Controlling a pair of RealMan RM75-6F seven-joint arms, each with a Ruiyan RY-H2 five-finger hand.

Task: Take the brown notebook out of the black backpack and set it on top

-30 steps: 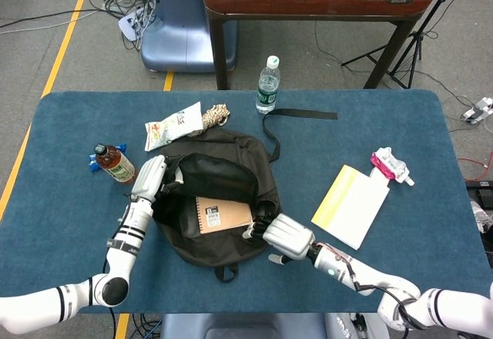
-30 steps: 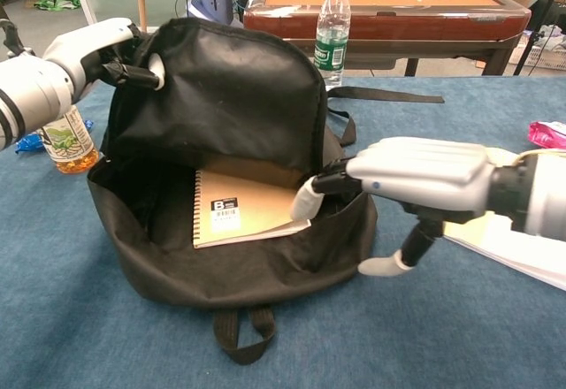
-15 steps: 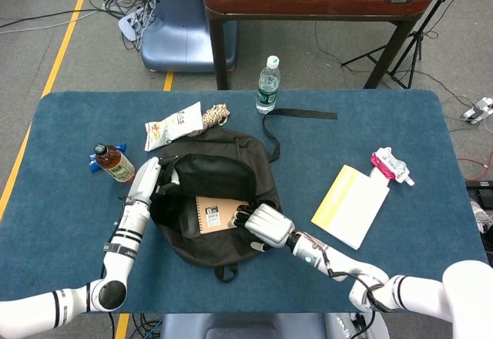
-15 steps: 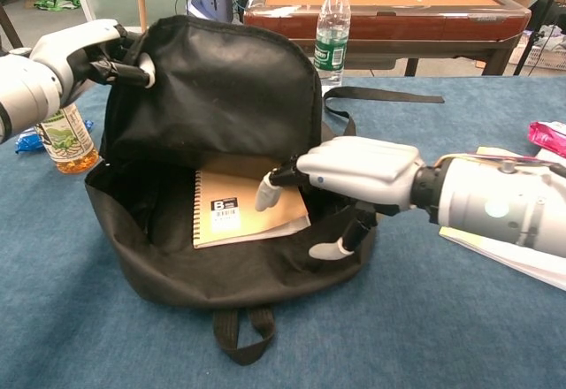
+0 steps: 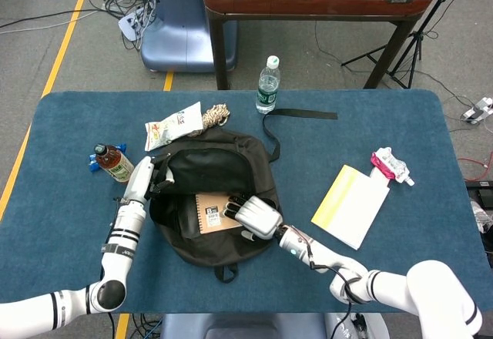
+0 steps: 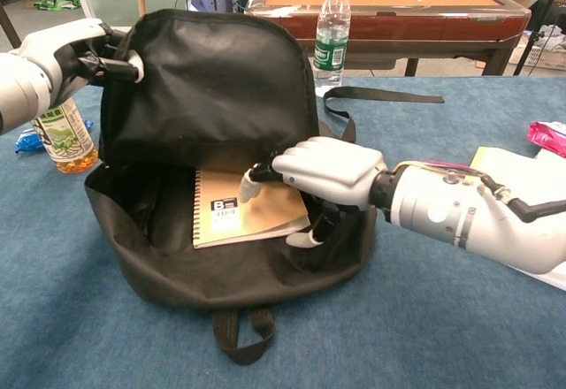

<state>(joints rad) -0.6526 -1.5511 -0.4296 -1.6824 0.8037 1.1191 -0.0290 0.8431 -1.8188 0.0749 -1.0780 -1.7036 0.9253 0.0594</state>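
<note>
— Where's the brown notebook (image 6: pixel 248 208)?

— Inside the black backpack (image 6: pixel 212 97), flat on the bottom. Kraft-coloured card cover, spiral wire down its left edge, a white barcode label. The bag is soft, matte fabric, slumped open on the blue felt-like bench (image 5: pixel 69 131).

— Your hands?

— My left hand (image 6: pixel 66 49) grips the flap's upper edge and holds it up. My right hand (image 6: pixel 323 172) is in the opening: fingers (image 6: pixel 250 183) lie over the notebook's top, thumb beside its near right corner. Whether I'm truly clamping it, I can't tell.

— Does the head view add anything?

— It shows the full layout: a glossy snack pouch (image 5: pixel 173 125) and coiled rope (image 5: pixel 216 114) behind the bag, and a yellow-and-white pad (image 5: pixel 350 204) with a pink packet (image 5: pixel 390 165) to the right. The chest view shows the thumb up close and the clear water bottle (image 6: pixel 332 31) behind the bag, plus the amber tea bottle (image 6: pixel 62 137) behind my left wrist.
</note>
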